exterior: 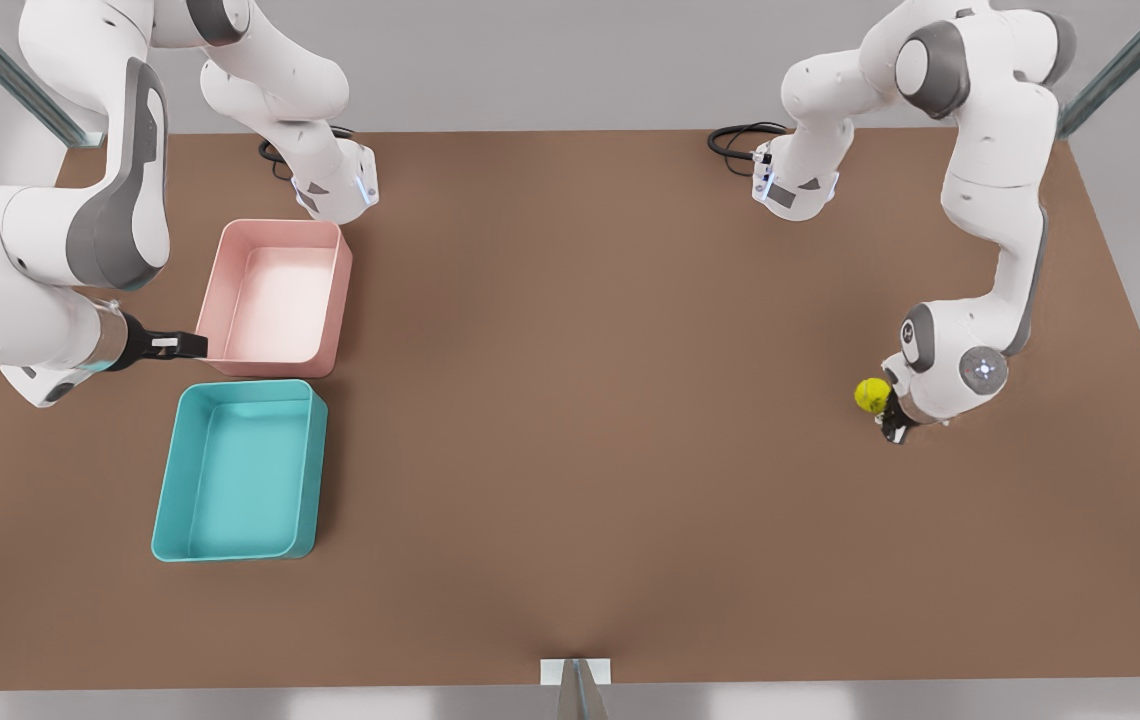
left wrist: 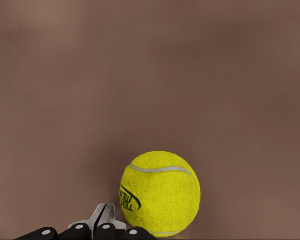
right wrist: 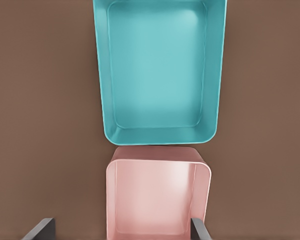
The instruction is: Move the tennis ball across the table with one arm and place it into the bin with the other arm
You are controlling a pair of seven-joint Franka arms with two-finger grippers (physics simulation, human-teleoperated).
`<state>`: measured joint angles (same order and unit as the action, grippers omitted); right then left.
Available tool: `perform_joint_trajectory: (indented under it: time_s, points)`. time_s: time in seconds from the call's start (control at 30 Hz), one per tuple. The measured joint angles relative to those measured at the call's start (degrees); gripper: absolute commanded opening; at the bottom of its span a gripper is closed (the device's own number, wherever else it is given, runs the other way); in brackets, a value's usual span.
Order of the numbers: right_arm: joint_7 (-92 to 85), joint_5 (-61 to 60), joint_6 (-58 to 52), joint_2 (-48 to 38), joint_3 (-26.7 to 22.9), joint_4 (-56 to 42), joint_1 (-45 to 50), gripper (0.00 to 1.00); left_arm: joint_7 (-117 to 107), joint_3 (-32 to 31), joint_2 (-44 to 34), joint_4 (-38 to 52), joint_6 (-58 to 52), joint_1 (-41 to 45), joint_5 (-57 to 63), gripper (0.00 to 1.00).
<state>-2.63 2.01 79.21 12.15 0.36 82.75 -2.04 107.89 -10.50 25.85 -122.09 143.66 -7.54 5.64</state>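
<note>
The tennis ball [exterior: 871, 395] lay away from the bench's edge, well apart from the bin [exterior: 238, 472]. The left gripper [exterior: 893, 420], closed, touched it; the right gripper [exterior: 192, 345], open, waited. Everything remained.

The tennis ball [left wrist: 161, 194] looks matt and felt-like, with a pale seam and dark print, while the bin [exterior: 240, 471] and the pink tray [exterior: 277, 296] look like smooth plastic with a soft sheen. The brown surface [exterior: 590, 400] is flat and matt; the arms' [exterior: 990, 150] white shells look glossy.
</note>
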Motion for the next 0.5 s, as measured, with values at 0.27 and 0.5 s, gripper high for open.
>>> perform_joint_trajectory:
  time_s: [0.27, 0.5]
  points:
    - [-0.3, 0.0, 0.0, 0.0, 0.0, -0.1, -0.1, 1.00, -39.1, -6.9, -3.1, 33.4, -25.3, 0.1, -4.7, 0.21]
    - [-0.5, -0.3, 0.0, 0.1, -0.1, 0.0, -0.5, 1.00, -64.9, 13.7, -6.1, 54.2, -58.8, 24.5, -5.0, 1.00]
